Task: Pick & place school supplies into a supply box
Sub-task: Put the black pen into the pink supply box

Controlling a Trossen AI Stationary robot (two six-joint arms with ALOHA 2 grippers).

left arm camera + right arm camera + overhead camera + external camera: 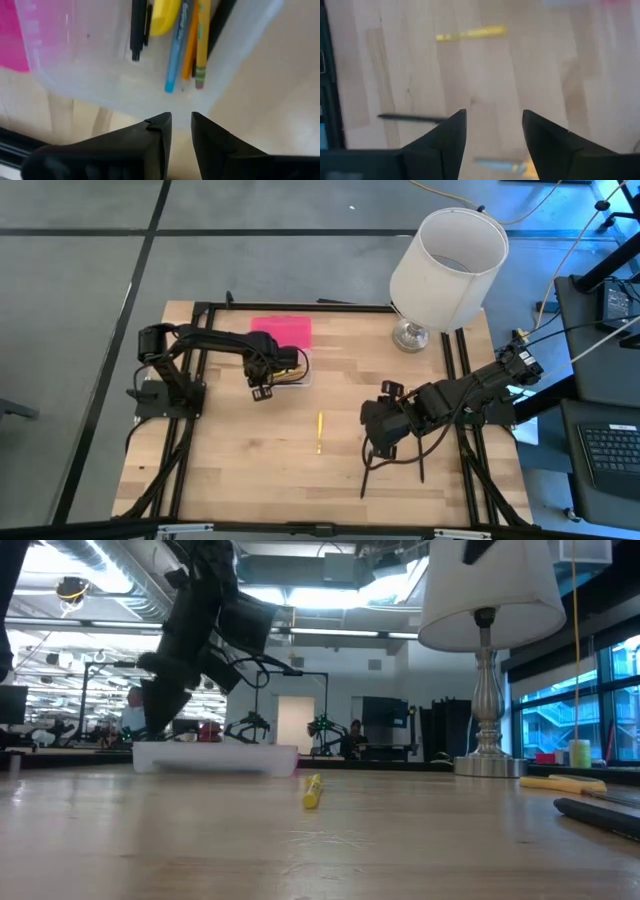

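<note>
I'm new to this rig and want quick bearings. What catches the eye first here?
A big white lamp stands at the table's far right. The left gripper hovers over the supply box, open pink lid beside pens already inside. One yellow pencil lies mid-table, left of the right gripper.

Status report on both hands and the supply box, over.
Left hand over clear plastic box with pink lid, slightly open, empty. Right hand open, empty, hovering. Thin yellow pencil loose on wooden table.

around me: grey floor [80, 290], a white lamp [447, 255] on my wooden worktop [260, 470], blue-lit windows [565, 715].
</note>
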